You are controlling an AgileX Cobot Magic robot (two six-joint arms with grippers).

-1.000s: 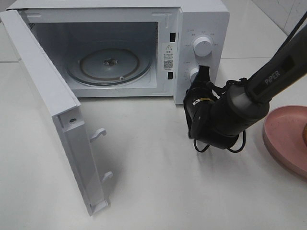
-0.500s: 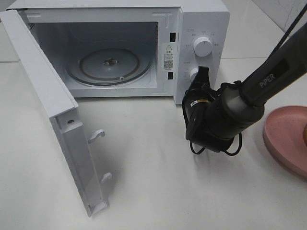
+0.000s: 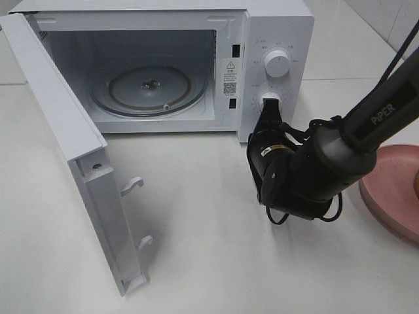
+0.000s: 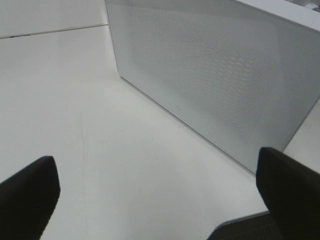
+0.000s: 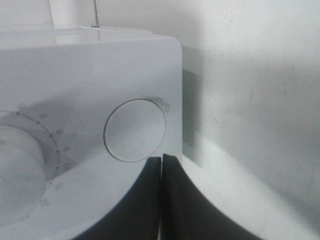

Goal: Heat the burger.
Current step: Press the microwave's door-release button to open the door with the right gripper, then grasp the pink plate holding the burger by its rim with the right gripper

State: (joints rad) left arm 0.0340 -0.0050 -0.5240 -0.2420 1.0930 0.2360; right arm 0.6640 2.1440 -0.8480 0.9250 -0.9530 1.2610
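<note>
White across the bench point(image 3: 216, 261) and the microwave point(image 3: 291, 33), the oven filling 10 to 1 o'clock of the high view. Wide-swung door point(image 3: 65, 131) pointing toward 8 o'clock, glass turntable point(image 3: 149, 88) lying flat in the open cavity. Two knobs on the control panel point(image 3: 291, 82) at 1 o'clock: upper knob point(image 3: 277, 63) standing free, lower knob point(image 3: 270, 100) met from its 6 o'clock side by the right end effector point(image 3: 269, 114), tips right at the knob, actual contact too close to call. Closed, going by the right wrist view: dark fingers point(image 5: 135, 210) pressed flat against each other with only a seam between, gripping nothing, tips just beside a round flat disc point(image 5: 135, 130) near the panel's corner, a printed dial scale point(image 5: 55, 160) off to one side. Black arm point(image 3: 386, 108) running back from there toward 2 o'clock. On the bench at 3 to 4 o'clock, a pink plate point(image 3: 383, 196), cut by the frame edge and carrying the burger point(image 3: 416, 182) as no more than a brown sliver at that edge; bun and filling not to be made out. Burger at roughly 4 o'clock from the right end effector, well apart from it, outside the microwave. Wide open and empty in its own wrist view, the left end effector point(image 4: 155, 170), dark fingertips point(image 4: 30, 195) far apart above the bench, facing a white dotted panel point(image 4: 215, 75); bearing of the burger from it impossible to tell.
</note>
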